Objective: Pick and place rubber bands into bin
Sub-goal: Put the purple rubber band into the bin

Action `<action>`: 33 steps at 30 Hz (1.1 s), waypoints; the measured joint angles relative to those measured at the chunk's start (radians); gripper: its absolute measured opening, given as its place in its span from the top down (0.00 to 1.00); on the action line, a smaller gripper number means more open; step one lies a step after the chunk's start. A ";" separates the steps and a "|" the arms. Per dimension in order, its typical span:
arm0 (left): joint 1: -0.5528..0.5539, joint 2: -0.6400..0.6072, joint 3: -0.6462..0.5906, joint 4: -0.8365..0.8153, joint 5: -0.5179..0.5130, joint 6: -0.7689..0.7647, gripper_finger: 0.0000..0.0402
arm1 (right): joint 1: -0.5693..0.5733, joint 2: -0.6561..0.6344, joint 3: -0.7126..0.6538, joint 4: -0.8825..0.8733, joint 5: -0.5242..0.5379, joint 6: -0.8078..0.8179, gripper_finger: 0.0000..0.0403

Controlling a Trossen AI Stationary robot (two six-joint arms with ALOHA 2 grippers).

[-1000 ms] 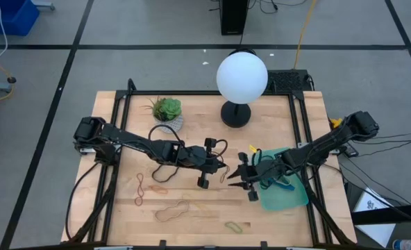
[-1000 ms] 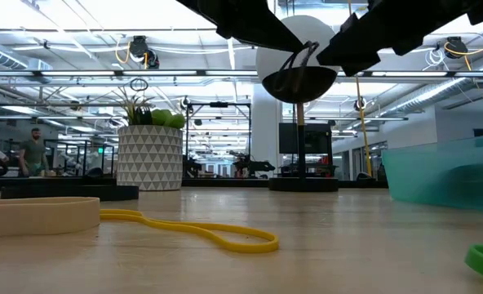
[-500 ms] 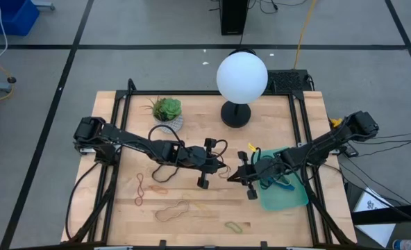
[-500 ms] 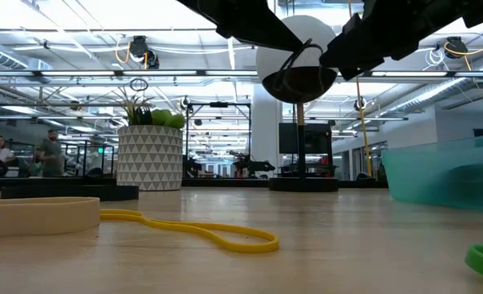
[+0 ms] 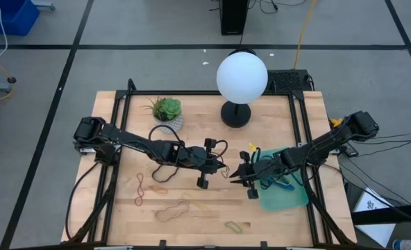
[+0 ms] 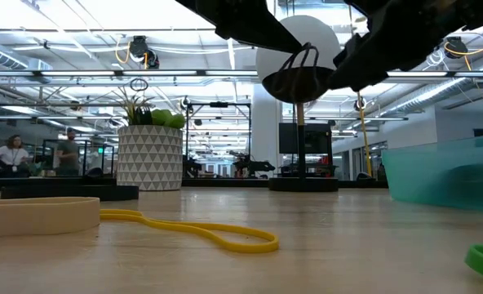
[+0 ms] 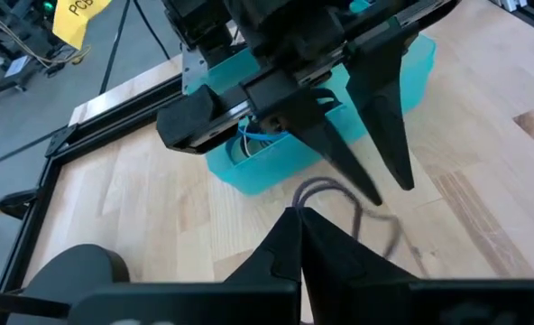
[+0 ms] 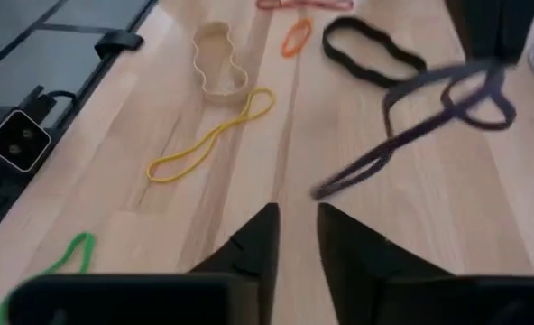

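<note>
Rubber bands — thin floppy loops in several colours — lie scattered on the pale wooden counter toward its near edge: a wide tan wavy loop (image 5: 172, 210), a thin yellow one (image 8: 211, 135), a small orange one (image 8: 295, 37), a reddish one (image 5: 139, 190), a black wavy one (image 8: 372, 50) and a green one (image 5: 233, 226) close to the near edge. One dark grey band (image 8: 411, 122) hangs in the air above the middle of the counter, pinched at the tip of the left claw (image 5: 224, 168), whose fingers are pressed together on it. The right claw (image 5: 239, 178) faces it, just beside the dangling loop, its fingers a little apart — whether they touch the band cannot be told. Behind the right claw, by the counter's right edge, sits the shallow translucent teal plastic bin (image 5: 296, 196), with a few bands already inside. A white patterned plant pot (image 6: 149, 158) and a lamp with a round white globe (image 5: 241, 76) stand nearer the far edge.
</note>
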 joint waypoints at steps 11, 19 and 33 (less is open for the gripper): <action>0.000 0.000 0.000 0.000 0.000 -0.001 0.99 | -0.025 0.000 0.000 -0.019 0.030 0.027 0.58; 0.000 0.000 0.000 0.000 0.009 -0.005 0.99 | -0.073 0.000 0.000 -0.010 0.029 0.026 0.55; 0.000 0.000 0.000 0.000 0.009 -0.005 0.97 | -0.084 0.000 0.000 0.097 0.028 -0.004 0.62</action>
